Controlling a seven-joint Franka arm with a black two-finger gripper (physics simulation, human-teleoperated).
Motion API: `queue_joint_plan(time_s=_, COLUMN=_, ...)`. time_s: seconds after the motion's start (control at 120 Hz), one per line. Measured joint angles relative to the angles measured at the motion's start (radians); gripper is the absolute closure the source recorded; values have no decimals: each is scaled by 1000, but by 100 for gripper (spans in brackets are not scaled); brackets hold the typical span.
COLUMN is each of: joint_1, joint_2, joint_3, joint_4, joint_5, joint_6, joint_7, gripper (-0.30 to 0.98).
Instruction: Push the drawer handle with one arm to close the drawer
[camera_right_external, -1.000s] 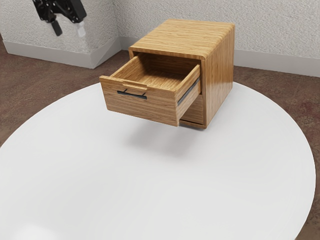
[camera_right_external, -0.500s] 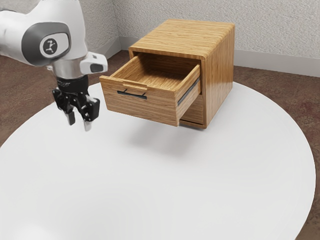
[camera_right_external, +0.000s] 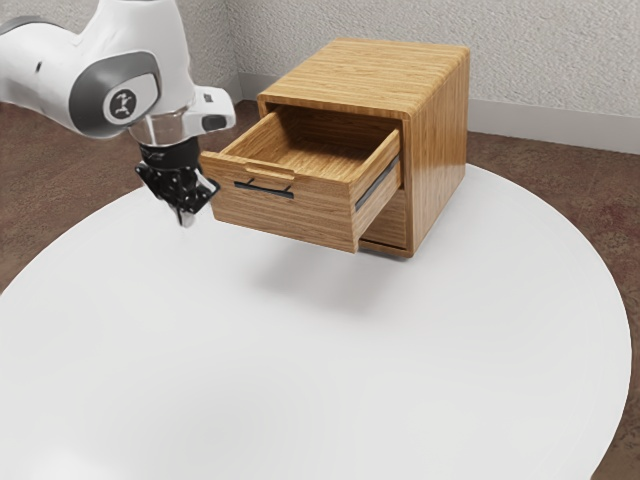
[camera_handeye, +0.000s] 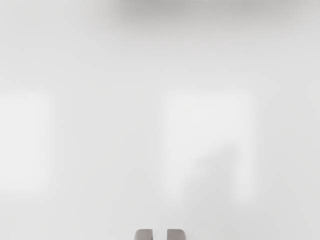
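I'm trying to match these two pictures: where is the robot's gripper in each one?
Exterior view: the gripper is toward the exterior view's left, at the end of the white arm, beside the pulled-out drawer.
Wrist view: its two grey fingertips poke in at the lower edge, a narrow gap between them.
Shared landmark: the white table.

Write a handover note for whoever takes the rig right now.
Tool: open by a narrow gap, holding nothing; in the exterior view it hangs just left of the drawer front, off the handle. Contact with the drawer's edge can't be told.
Drawer: well out of the cabinet, handle on its front.
Done: nothing on closing yet.
Left: line up with the handle, push the drawer in, check it sits flush.
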Motion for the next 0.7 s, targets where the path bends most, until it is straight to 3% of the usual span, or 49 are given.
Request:
queue_joint_plan(time_s=0.167, joint_1=24, joint_2=32, joint_3=11, joint_4=20, joint_5=-56, joint_6=-15, joint_7=-1, gripper=77)
queue_joint_plan(time_s=0.333, joint_1=27, joint_2=164, joint_3=6, joint_4=99, joint_5=-98, joint_6=-38, joint_7=-2, gripper=78)
queue_joint_plan(time_s=0.7, joint_1=20, joint_2=191, joint_3=-2, joint_4=117, joint_5=-98, joint_6=37, joint_7=-32, gripper=78)
